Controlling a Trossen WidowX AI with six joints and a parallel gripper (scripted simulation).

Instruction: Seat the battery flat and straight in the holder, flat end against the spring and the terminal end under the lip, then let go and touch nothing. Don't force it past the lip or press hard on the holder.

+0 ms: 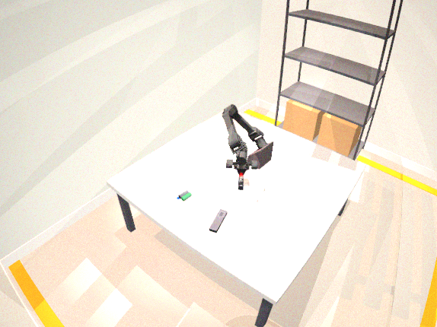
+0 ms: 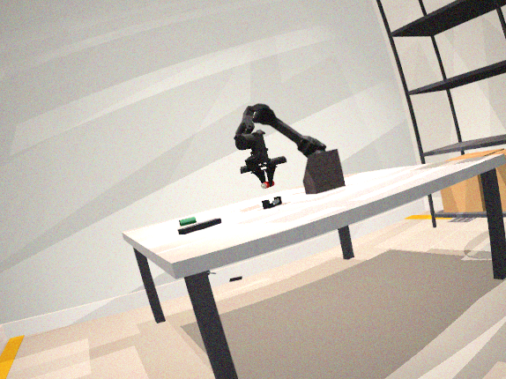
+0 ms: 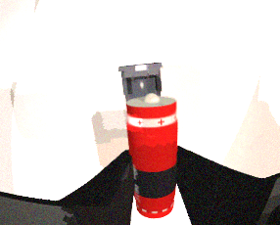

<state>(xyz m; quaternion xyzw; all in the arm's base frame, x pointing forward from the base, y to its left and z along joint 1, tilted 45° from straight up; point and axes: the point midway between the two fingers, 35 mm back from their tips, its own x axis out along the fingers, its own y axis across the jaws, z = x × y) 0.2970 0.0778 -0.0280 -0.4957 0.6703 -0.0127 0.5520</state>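
Tall dark metal shelf rack [image 1: 392, 34] behind the white square desk [image 1: 289, 243]; two tan cardboard boxes [image 1: 302, 119] under its lowest board. Dark jointed arm [image 2: 282, 128] rises from a brown block base [image 2: 328, 172] on the desk. Flat grey remote-like bar [image 1: 218, 220] and small green cylinder [image 1: 185, 195] lie well apart from the base. Small dark battery holder [image 2: 271, 203] sits near the base. Fingers pinching the red cylindrical battery [image 3: 153, 156], above the holder, not touching it.
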